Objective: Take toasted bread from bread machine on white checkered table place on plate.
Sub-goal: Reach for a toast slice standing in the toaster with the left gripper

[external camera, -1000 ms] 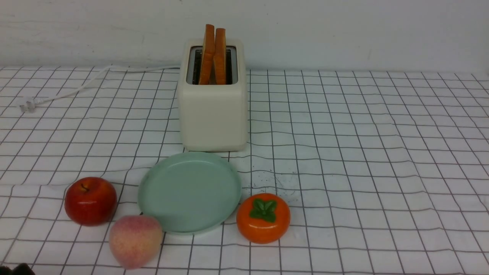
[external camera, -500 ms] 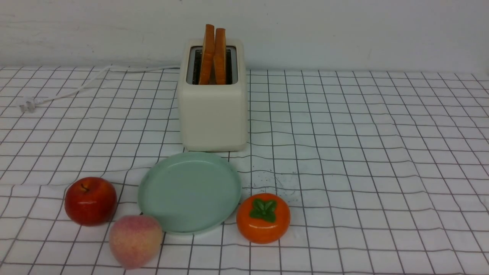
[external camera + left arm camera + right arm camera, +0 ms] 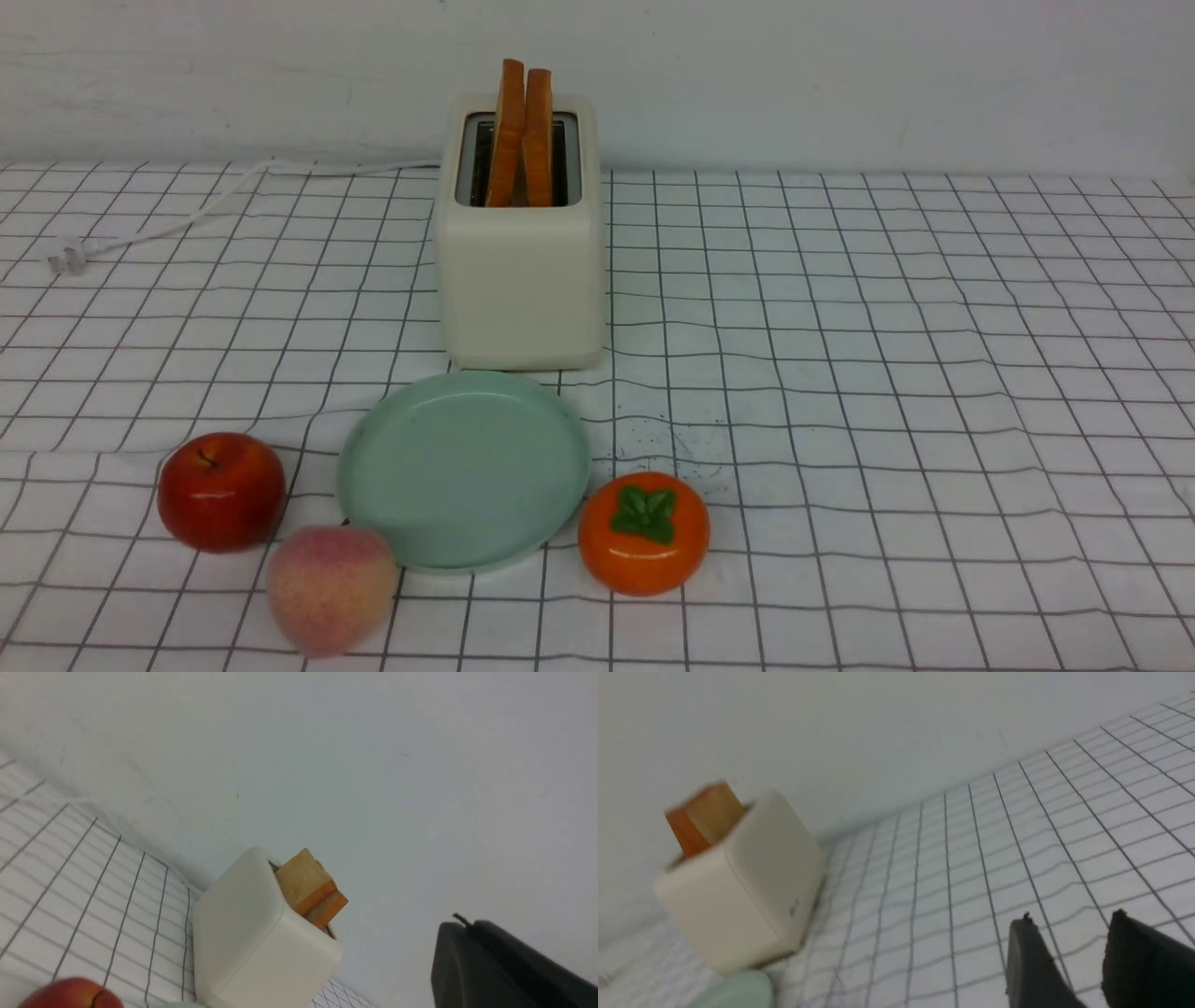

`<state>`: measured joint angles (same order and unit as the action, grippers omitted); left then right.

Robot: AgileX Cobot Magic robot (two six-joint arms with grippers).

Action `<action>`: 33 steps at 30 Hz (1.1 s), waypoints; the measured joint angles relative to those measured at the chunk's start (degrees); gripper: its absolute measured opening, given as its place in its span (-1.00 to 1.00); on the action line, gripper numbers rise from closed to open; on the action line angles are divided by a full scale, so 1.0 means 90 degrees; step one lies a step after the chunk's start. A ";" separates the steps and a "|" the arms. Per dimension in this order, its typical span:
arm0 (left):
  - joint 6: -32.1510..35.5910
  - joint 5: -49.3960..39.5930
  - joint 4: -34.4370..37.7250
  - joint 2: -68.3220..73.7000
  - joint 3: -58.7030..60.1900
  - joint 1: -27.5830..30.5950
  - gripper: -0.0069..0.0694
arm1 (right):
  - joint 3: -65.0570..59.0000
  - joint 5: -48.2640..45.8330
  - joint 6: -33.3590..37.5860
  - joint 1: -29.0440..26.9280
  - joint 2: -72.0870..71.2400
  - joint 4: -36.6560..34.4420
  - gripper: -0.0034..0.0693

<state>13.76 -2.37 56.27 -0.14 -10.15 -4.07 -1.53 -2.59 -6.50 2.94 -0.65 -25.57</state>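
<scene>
The big flat table in wrinkly white cloth with thin black squares (image 3: 887, 327) runs back to a plain white wall (image 3: 840, 75). Its whole right side is bare cloth, so there is lots of room to move there. The boxy cream-white bread machine (image 3: 521, 280) stands in the middle, close to the wall. The round, shiny, pale green plate (image 3: 462, 467) lies bare just in front of it. A red apple (image 3: 220, 490) and a pink-yellow peach (image 3: 330, 588) crowd the plate's left edge. An orange persimmon with a green leaf top (image 3: 643, 532) sits at its right edge. The two slices of toasted bread (image 3: 523, 131) stand in the slots, sticking out and leaning together. A thin white cord (image 3: 187, 210) trails off to the left.

The front view shows only the bread's orange-brown crusts. The wrist views show its pale flat faces too.

The grippers show only in the wrist views. The right gripper (image 3: 1071, 919) has its two black fingers a little apart, holding nothing, above bare cloth. The left gripper (image 3: 472, 933) is just a dark lump at the corner, and it is shut.
</scene>
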 joint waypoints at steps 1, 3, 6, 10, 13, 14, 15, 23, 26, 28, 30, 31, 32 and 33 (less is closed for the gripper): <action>0.0283 -0.0181 -0.0031 0.0198 -0.0223 0.0000 -0.85 | 0.0000 0.0288 -0.0078 0.0000 0.0000 -0.0248 -0.28; 0.0418 -0.0296 -0.0031 0.0364 -0.0375 0.0000 -0.85 | 0.0047 0.0288 -0.0109 0.0000 0.0000 -0.0345 -0.32; 0.0746 -0.0650 -0.0068 0.1168 -0.0811 0.0000 -0.85 | 0.0647 -0.0318 -0.0114 0.0067 0.0084 -0.0302 -0.52; 0.0941 -0.1016 -0.0084 0.2442 -0.1438 0.0000 -0.85 | 0.2109 -0.1986 0.0503 0.0323 0.0909 0.0068 -0.82; 0.1380 -0.1304 -0.0125 0.3484 -0.2036 0.0000 -0.85 | 0.3255 -0.3313 0.1246 0.0465 0.1718 0.0181 -0.91; 0.1486 -0.1378 -0.0130 0.3767 -0.2235 0.0000 -0.85 | 0.3543 -0.3614 0.1412 0.0481 0.1928 0.0202 -0.91; 0.1663 -0.1518 -0.0138 0.4053 -0.2449 0.0000 -0.85 | 0.3817 -0.3900 0.1558 0.0488 0.2126 0.0220 -0.91; 0.2320 -0.2850 -0.0243 0.6393 -0.4785 0.0000 -0.85 | 0.5546 -0.5196 0.2155 0.0503 0.3350 0.0247 -0.91; 0.2320 -0.2932 -0.0468 0.6962 -0.5401 -0.0071 -0.85 | 0.5715 -0.5227 0.2169 0.0503 0.3498 0.0246 -0.91; 0.2320 -0.2931 -0.0718 0.7311 -0.5708 -0.0338 -0.85 | 0.5736 -0.5234 0.2169 0.0503 0.3548 0.0240 -0.91; 0.2298 -0.2891 -0.1126 0.7636 -0.5946 -0.0788 -0.85 | 0.5736 -0.5219 0.2169 0.0503 0.3608 0.0218 -0.90; 0.2198 -0.2835 -0.1439 0.7818 -0.6067 -0.1073 -0.85 | 0.5736 -0.5186 0.2169 0.0503 0.3625 0.0211 -0.90; 0.2070 -0.2789 -0.1656 0.7938 -0.6142 -0.1236 -0.85 | 0.5736 -0.5166 0.2171 0.0503 0.3637 0.0201 -0.90; 0.1907 -0.2750 -0.1826 0.8060 -0.6218 -0.1365 -0.85 | 0.5736 -0.5148 0.2171 0.0503 0.3642 0.0196 -0.90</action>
<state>30.92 -27.12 39.83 72.40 -66.11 -16.36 50.09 -48.92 13.04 7.47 32.13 -23.81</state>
